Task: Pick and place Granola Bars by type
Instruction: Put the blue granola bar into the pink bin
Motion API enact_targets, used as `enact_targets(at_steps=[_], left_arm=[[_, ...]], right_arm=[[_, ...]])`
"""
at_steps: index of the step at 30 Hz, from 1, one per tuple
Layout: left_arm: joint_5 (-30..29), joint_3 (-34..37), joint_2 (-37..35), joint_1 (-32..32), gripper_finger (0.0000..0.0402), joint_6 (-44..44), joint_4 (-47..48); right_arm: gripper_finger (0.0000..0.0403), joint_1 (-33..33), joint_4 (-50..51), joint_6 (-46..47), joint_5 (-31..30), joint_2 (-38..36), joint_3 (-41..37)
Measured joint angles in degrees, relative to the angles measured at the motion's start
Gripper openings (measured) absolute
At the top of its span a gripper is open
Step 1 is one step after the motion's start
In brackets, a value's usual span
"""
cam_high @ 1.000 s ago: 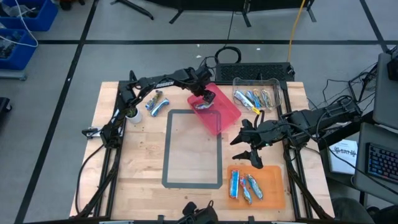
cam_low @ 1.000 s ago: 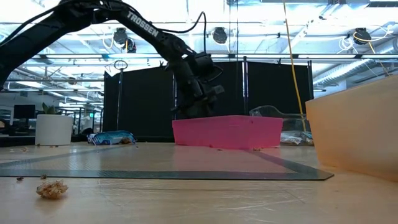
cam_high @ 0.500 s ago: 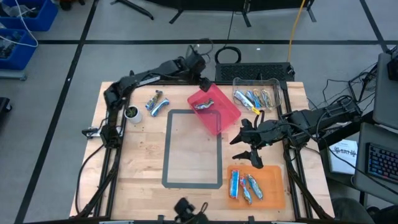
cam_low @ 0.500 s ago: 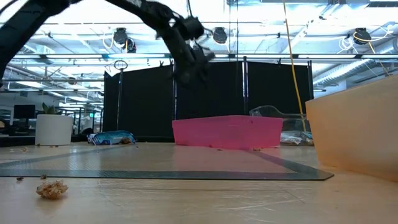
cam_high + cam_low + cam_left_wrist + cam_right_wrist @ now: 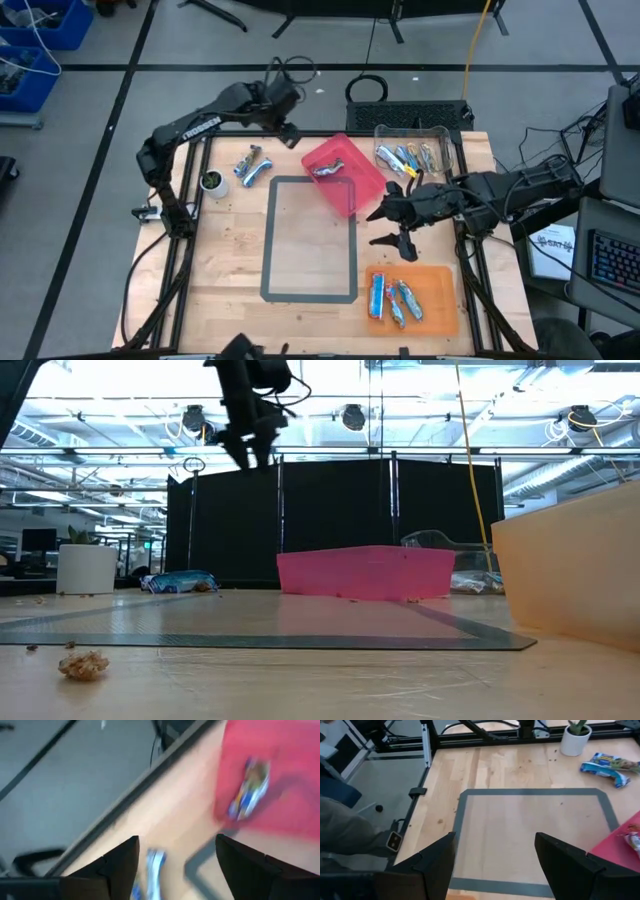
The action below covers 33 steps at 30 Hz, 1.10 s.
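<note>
Table's (image 5: 230, 260) taped centre lies bare — left pincer (image 5: 290, 133) open above its far edge.

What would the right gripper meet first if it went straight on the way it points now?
Probably the bare wood inside the grey taped rectangle. The right gripper, jaws open, points down across it; the cup and bars lie farther on, off to one side.

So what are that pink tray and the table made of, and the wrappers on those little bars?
The pink tray looks like translucent plastic: the table shows faintly through its edge. The table looks like pale, matte wood with visible grain. The bar in the tray seems foil-wrapped, judging by its silvery glint.
</note>
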<state>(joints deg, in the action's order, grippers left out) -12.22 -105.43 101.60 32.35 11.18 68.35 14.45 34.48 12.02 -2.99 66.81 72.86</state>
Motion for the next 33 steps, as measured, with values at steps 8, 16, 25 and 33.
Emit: enact_targets(at_steps=[8,16,25,33], left_arm=[[-1.3,3.4,-0.1,0.3,0.0320,-2.1,12.0],[-1.3,15.2,-0.1,0.3,0.0339,-2.8,11.4],[0.4,27.5,-0.1,0.1,0.0340,-3.2,4.0],[2.3,33.8,-0.1,-0.2,0.0340,-2.5,-2.2]], right_arm=[[0.0263,-2.3,0.0,-1.4,0.1,0.0,0.0],[0.0263,-2.9,0.0,-2.7,0.1,0.0,0.0],[0.0263,-2.9,0.0,-2.7,0.2,0.0,0.0],[0.0263,-2.9,0.0,-2.7,0.2,0.0,0.0]])
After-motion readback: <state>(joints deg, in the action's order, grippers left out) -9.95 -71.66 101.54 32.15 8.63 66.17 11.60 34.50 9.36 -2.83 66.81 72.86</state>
